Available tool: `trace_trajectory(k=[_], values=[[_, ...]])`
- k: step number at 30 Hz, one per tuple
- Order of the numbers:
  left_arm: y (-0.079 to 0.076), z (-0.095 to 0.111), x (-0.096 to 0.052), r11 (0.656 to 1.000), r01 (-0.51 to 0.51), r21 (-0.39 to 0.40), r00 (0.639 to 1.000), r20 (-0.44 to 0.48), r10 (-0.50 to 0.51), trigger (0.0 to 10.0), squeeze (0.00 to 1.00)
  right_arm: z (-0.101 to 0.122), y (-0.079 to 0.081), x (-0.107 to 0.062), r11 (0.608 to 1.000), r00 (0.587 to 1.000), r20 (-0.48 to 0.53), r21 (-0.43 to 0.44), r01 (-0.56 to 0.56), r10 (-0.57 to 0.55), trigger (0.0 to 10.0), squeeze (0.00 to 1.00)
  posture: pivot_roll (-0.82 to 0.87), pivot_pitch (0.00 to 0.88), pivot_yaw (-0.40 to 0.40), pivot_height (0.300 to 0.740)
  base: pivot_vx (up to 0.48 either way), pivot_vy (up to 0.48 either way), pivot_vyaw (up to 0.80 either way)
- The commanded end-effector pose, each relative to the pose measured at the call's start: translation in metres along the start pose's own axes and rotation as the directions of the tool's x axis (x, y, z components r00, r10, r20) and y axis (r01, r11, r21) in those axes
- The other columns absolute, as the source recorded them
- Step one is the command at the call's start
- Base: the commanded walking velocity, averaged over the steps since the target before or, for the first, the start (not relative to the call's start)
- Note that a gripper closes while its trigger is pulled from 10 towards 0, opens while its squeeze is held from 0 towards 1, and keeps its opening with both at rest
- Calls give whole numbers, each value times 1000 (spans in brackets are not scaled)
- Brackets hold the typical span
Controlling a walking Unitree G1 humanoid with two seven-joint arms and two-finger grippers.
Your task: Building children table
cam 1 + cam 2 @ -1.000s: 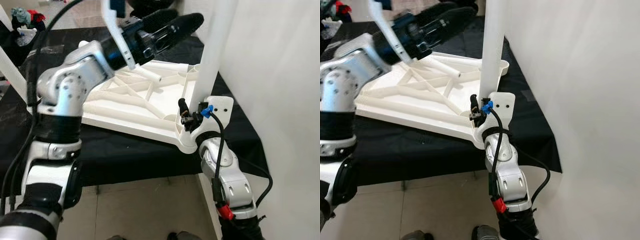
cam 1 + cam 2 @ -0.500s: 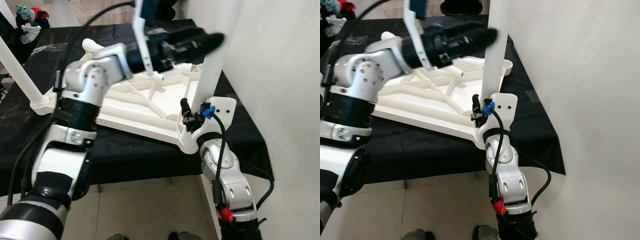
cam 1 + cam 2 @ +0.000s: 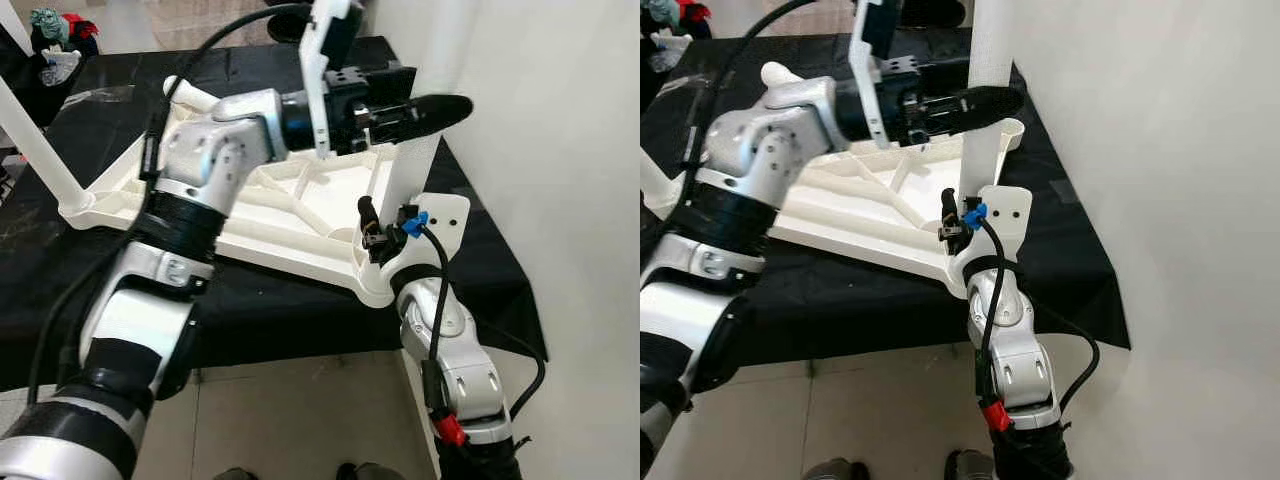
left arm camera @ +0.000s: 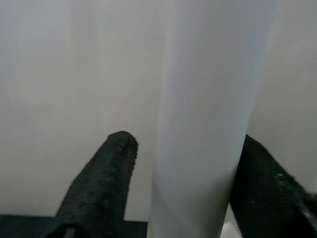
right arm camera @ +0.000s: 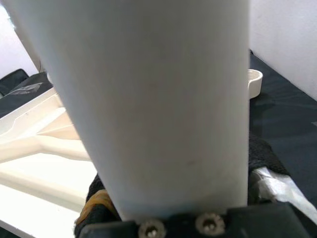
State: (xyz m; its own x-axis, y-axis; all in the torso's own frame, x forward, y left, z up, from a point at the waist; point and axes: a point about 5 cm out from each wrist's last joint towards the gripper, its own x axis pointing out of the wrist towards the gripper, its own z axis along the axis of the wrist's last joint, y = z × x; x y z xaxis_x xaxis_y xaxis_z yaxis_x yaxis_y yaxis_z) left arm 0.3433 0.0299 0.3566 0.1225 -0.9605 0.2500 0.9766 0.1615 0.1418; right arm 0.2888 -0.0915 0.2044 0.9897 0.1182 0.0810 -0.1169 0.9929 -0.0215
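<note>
I see the white ribbed plastic table panel [image 3: 270, 215] upside down on the black tabletop [image 3: 90, 270]. My right hand [image 3: 385, 232] grips the upright white leg [image 3: 405, 175]; left hand [image 4: 183, 163] straddles it, unclenched. At least two corner sockets look filled.

Bright, even light; soft wrist close-ups

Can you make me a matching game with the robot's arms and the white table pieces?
Things:
1. left gripper
2. right gripper
3. upside-down white plastic tabletop
4. upright white table leg

Places:
A. lies on the black cloth
B. holds the leg low, near the tabletop corner
C. stands at the tabletop's corner
D. reaches around the leg higher up

Pairs: 1-D, 2-B, 3-A, 4-C
</note>
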Motion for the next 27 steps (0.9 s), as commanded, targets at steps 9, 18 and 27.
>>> trace_trajectory(k=[9, 18, 27], values=[[0, -10, 5, 1000, 15, -11, 1000, -7, -15, 0, 0, -12, 14, 1, 989, 988, -72, 48, -137, 140, 10000, 1000, -79, 154, 8, 740, 0, 0, 0], [-4, -11, 5, 999, 41, 23, 999, -21, -40, 0, 0, 17, -9, 2, 886, 885, 101, 52, -462, 455, 10000, 1000, -80, 152, 8, 740, 0, 0, 0], [-9, -12, 6, 997, 58, 45, 998, -22, -57, 0, 0, 56, -78, 5, 586, 591, 27, -172, -792, 806, 10000, 1000, -71, 153, 3, 740, 0, 0, 0]])
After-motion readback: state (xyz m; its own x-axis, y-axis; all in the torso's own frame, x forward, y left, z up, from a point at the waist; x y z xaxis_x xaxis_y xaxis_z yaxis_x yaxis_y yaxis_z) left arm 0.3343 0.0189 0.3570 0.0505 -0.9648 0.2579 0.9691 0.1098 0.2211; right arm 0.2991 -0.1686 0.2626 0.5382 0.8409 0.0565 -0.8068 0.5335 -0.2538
